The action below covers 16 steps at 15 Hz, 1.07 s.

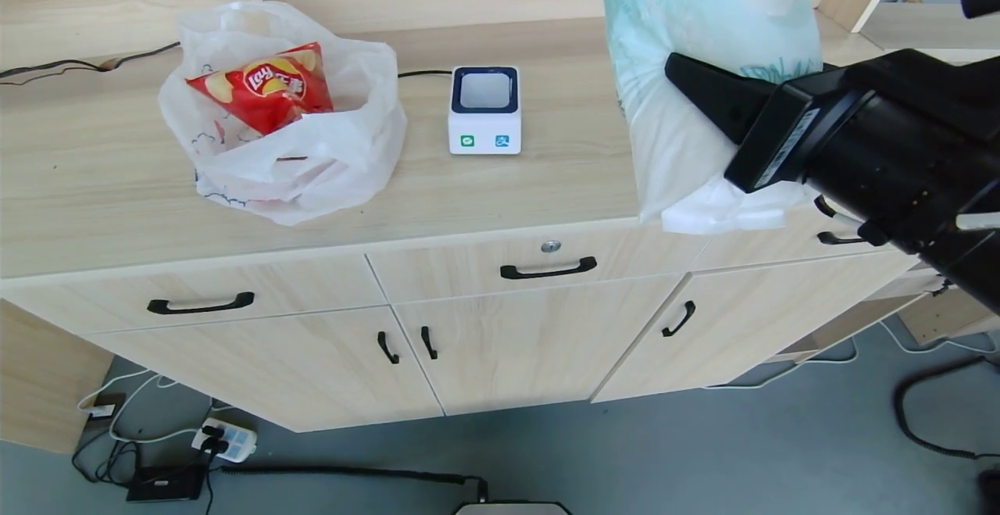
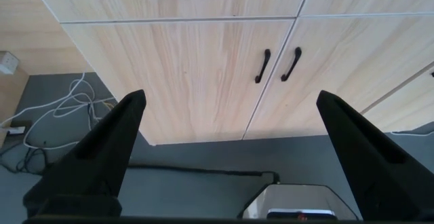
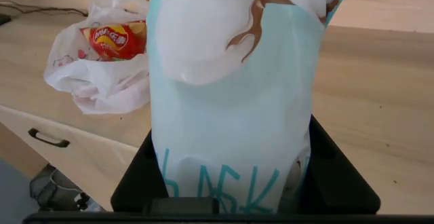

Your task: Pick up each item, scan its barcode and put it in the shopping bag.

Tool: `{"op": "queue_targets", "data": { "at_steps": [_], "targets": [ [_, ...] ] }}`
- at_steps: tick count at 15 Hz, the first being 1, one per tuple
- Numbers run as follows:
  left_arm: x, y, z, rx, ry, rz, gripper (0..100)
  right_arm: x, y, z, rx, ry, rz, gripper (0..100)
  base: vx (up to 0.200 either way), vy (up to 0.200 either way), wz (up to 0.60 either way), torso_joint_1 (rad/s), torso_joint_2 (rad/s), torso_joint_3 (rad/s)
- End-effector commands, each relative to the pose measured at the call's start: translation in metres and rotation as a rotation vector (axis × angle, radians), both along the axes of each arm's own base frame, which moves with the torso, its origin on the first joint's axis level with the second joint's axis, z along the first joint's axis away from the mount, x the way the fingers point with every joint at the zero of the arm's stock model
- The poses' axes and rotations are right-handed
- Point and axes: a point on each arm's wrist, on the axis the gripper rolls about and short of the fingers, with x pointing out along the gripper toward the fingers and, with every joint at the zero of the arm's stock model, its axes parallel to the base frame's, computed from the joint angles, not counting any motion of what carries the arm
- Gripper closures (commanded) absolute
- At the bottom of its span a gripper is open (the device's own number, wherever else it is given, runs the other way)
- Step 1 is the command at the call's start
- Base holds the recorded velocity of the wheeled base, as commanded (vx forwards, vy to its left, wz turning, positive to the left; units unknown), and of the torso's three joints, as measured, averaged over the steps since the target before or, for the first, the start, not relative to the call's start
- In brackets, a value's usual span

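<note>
My right gripper (image 1: 687, 89) is shut on a tall white and pale-blue packet (image 1: 703, 46), held upright above the counter's right part, to the right of the scanner. The same packet (image 3: 230, 95) stands between the fingers (image 3: 135, 176) in the right wrist view. A small white barcode scanner (image 1: 485, 110) with a dark window sits mid-counter. A white plastic shopping bag (image 1: 281, 132) lies open at the left with a red crisp packet (image 1: 266, 93) inside; the bag (image 3: 102, 75) and crisp packet (image 3: 116, 39) also appear behind the held item. My left gripper (image 2: 230, 156) hangs open low before the cabinet doors.
The wooden counter (image 1: 94, 194) has drawers and doors with black handles (image 1: 548, 269) below. A cable (image 1: 78, 66) runs along the back left. On the grey floor lie a power strip (image 1: 226, 438) and wires. Bare counter lies between bag and scanner.
</note>
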Motion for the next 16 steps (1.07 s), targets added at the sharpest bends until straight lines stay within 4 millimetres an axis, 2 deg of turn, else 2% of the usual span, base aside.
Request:
{"op": "queue_targets", "data": {
  "at_steps": [1, 4, 7, 13, 16],
  "targets": [
    [0.0001, 0.0000, 0.0002, -0.001, 0.000, 0.002, 0, -0.0044, -0.0047, 0.0014, 0.006, -0.008, -0.002, 100, 0.000, 0.200, 0.00, -0.002, 0.00, 0.002],
    [0.0001, 0.0000, 0.0002, 0.002, 0.000, 0.001, 0, -0.0044, -0.0048, 0.0027, 0.011, -0.011, -0.001, 100, 0.000, 0.200, 0.00, 0.007, 0.01, -0.001],
    [0.0001, 0.0000, 0.0002, 0.002, 0.000, 0.001, 0, -0.0063, -0.0066, -0.0012, 0.002, -0.002, -0.001, 100, 0.200, 0.200, 0.00, -0.002, 0.00, 0.001],
    [0.0001, 0.0000, 0.0002, 0.002, 0.000, 0.001, 0, -0.0071, -0.0098, 0.0014, 0.026, -0.001, -0.003, 100, 0.200, 0.000, 0.00, 0.006, 0.00, 0.005],
    [0.0000, 0.0000, 0.0003, 0.002, -0.003, 0.001, 0, -0.0014, -0.0091, -0.0001, 0.018, 0.005, -0.004, 100, 0.000, 0.000, 0.00, 0.000, 0.00, 0.000]
  ]
}}
